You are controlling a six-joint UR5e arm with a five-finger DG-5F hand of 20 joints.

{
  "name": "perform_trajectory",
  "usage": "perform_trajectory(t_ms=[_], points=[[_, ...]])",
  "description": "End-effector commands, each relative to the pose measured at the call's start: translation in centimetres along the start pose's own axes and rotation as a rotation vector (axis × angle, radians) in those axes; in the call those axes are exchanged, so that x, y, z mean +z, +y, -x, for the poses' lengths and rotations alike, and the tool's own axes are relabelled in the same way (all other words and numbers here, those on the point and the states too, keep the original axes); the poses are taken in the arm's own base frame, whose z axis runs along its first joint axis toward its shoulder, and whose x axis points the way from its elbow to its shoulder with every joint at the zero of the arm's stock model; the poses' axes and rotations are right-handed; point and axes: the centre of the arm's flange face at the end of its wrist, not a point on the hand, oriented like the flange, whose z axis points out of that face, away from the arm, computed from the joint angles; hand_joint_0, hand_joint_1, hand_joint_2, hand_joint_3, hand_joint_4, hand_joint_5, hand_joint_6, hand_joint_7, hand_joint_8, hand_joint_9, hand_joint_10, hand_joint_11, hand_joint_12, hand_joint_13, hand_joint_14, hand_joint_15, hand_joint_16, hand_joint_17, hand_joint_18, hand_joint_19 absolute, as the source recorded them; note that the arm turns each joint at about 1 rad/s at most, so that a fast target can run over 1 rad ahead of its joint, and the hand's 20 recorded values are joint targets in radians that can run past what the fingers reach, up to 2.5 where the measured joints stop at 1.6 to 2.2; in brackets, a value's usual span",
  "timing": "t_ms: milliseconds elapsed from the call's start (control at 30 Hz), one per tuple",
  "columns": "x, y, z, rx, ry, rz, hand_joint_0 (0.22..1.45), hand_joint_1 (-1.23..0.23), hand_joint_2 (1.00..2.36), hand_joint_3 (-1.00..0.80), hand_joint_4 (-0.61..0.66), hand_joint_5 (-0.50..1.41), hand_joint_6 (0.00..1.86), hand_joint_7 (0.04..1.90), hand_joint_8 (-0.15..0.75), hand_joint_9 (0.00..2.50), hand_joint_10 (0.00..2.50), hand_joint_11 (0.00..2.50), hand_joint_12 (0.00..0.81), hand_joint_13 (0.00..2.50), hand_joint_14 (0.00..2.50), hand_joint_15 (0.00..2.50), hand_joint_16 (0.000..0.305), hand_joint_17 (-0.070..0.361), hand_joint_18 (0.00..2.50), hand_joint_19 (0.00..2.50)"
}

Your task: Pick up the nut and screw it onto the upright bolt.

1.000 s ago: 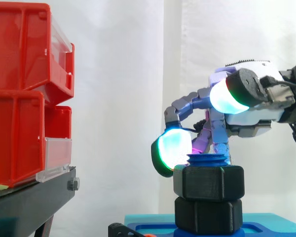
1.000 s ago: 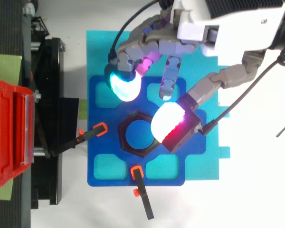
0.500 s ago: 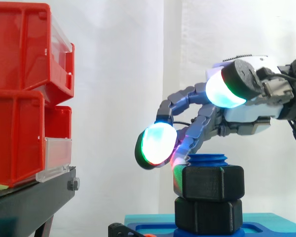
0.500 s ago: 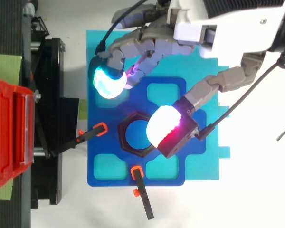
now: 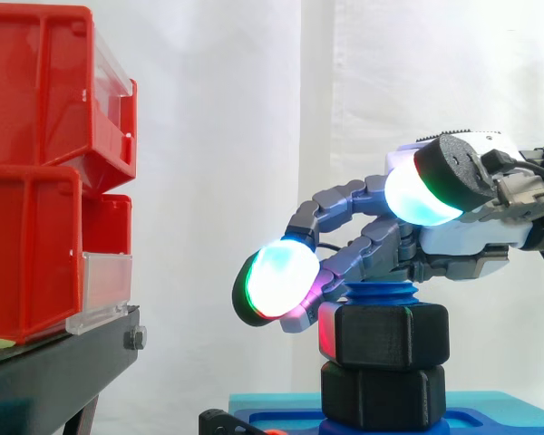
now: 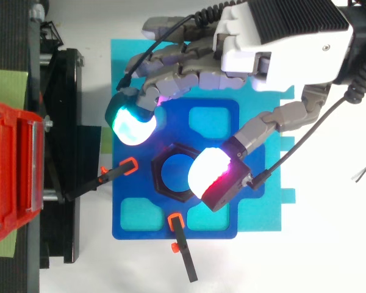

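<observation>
**Fingers loose, nut on the bolt**

We see the hand [image 6: 274, 49] with its fingers [image 5: 276, 281] spread and released, grasping nothing. The nut [image 5: 383, 335] sits on the bolt [image 5: 381, 294] just beneath them, with the bolt's blue tip showing above it. From above, the nut lies between the green pad [image 6: 132, 124] and the thumb pad [image 6: 208, 174], which hangs over its rim. The plate [image 6: 219, 116] lies below. Bins [image 5: 36, 181] stand well beyond the fingers.
</observation>
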Motion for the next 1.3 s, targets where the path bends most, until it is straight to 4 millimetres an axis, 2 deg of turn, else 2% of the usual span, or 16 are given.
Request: perform_trajectory(t_ms=[0,467,700,867,1067,1267], points=[[0.0,0.0,0.0,0.000,0.001,0.000,0.45,-0.45,1.00,-0.50,0.11,-0.19,0.50,0.64,0.240,0.44,0.00,0.00,0.333,0.12,0.00,0.00,0.041,0.091,0.00,0.00],[0.0,0.6,-1.0,-0.027,0.031,-0.009,0.45,-0.47,1.00,-0.50,0.18,-0.16,0.50,0.70,0.259,0.47,0.00,0.00,0.335,0.15,0.00,0.00,0.040,0.089,0.00,0.00],[0.1,0.8,-1.2,-0.027,0.034,-0.006,0.46,-0.50,1.00,-0.50,0.19,-0.14,0.50,0.71,0.266,0.55,0.00,0.00,0.333,0.23,0.00,0.00,0.039,0.088,0.00,0.00],[0.2,1.0,-1.4,-0.027,0.034,-0.002,0.46,-0.52,1.00,-0.50,0.26,-0.09,0.50,0.76,0.271,0.64,0.00,0.00,0.332,0.27,0.00,0.00,0.039,0.087,0.00,0.00],[0.2,1.0,-1.4,-0.026,0.036,-0.004,0.46,-0.52,1.00,-0.50,0.31,-0.04,0.50,0.91,0.278,0.73,0.00,0.00,0.328,0.33,0.00,0.00,0.038,0.085,0.00,0.00],[0.2,1.0,-1.3,-0.023,0.032,-0.002,0.46,-0.51,1.00,-0.50,0.27,0.02,0.50,1.14,0.278,0.95,0.00,0.00,0.316,0.45,0.00,0.00,0.035,0.078,0.07,0.00]])
